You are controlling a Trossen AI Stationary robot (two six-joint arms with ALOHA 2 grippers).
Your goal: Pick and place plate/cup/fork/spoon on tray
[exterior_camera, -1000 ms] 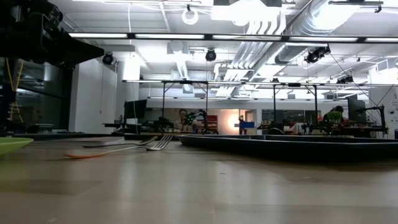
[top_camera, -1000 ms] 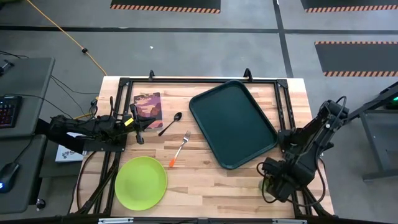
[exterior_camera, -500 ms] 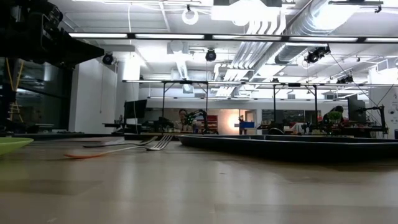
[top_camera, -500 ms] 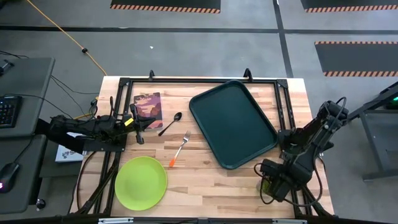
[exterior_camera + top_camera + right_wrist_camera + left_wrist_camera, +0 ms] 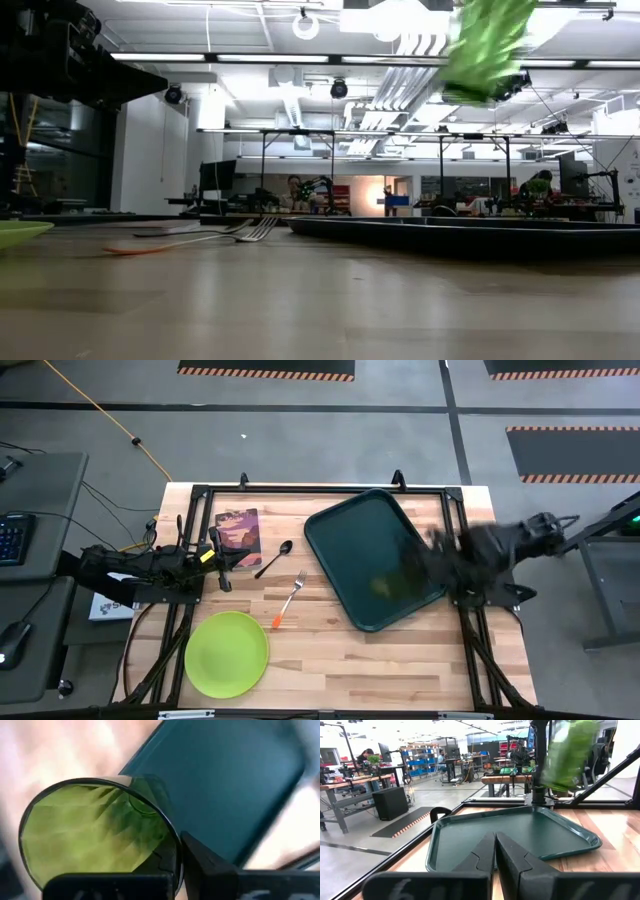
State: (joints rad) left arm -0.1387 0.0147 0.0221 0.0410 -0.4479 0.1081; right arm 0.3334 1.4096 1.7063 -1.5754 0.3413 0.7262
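Observation:
The translucent green cup hangs in the air over the right part of the dark-green tray, held by my right gripper, which is shut on it. It shows blurred high above the tray in the low view as the cup and in the left wrist view as the cup. The lime plate, the orange-handled fork and the dark spoon lie flat on the table left of the tray. My left gripper is shut near the table's left edge and holds nothing. My right gripper holds the cup by its rim. One finger lies against the outside of the wall, and the other shows as a dark shape inside the cup. The cup is lifted clear above the tray, tilted, its open mouth toward the wrist.
A small maroon picture book lies at the far left, beside my left gripper. A black metal frame runs along the table's far edge and sides. Bare wood lies between the plate and the tray's near corner.
My right gripper has shut on the cup at the table's near right corner, lifted it clear and swung it fast up and toward the far edge and the left, out over the tray. The cup is now tilted in the air.

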